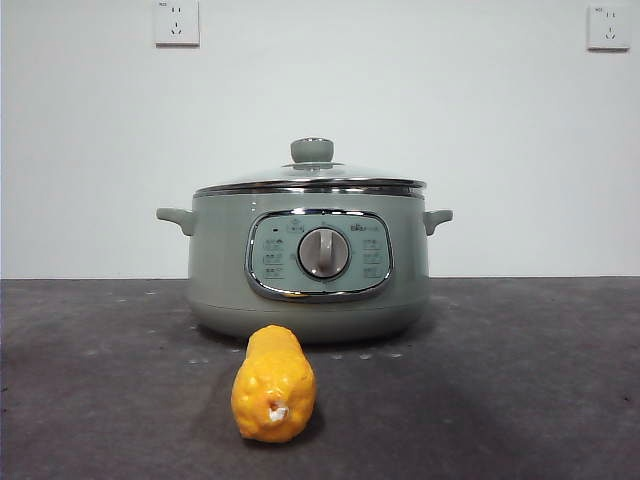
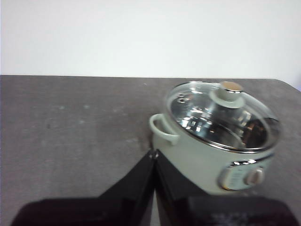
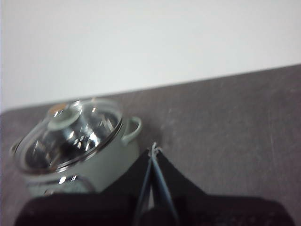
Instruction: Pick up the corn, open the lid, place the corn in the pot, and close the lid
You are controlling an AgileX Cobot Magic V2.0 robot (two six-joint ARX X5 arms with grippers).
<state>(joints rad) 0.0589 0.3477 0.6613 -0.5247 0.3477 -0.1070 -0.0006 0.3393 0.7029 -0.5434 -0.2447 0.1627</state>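
Stubby yellow-orange corn cob (image 1: 273,385) lying untouched before sage-green electric pot (image 1: 310,265), well clear of both grippers. Glass lid (image 1: 311,178) sitting closed. Left gripper (image 2: 154,154), right gripper (image 3: 154,149) waiting, jaws pressed together, empty. All steps remaining.

- Wide round pale sage-green electric pot (image 1: 215,270): a chrome-framed control panel (image 1: 320,255) with a silver dial (image 1: 324,253) at its centre.
- Round clear glass lid (image 1: 310,178): shiny metal rim, pale sage-green knob (image 1: 312,150).
- Short stubby corn cob (image 1: 273,384): yellow-orange, bumpy kernel pattern, whitish spot at the near end.
- Table (image 1: 520,380): dark grey, faintly mottled with paler flecks.
- Wall (image 1: 400,90): plain white, with two white sockets (image 1: 177,22).
- Left gripper (image 2: 153,154) and right gripper (image 3: 154,150): black.
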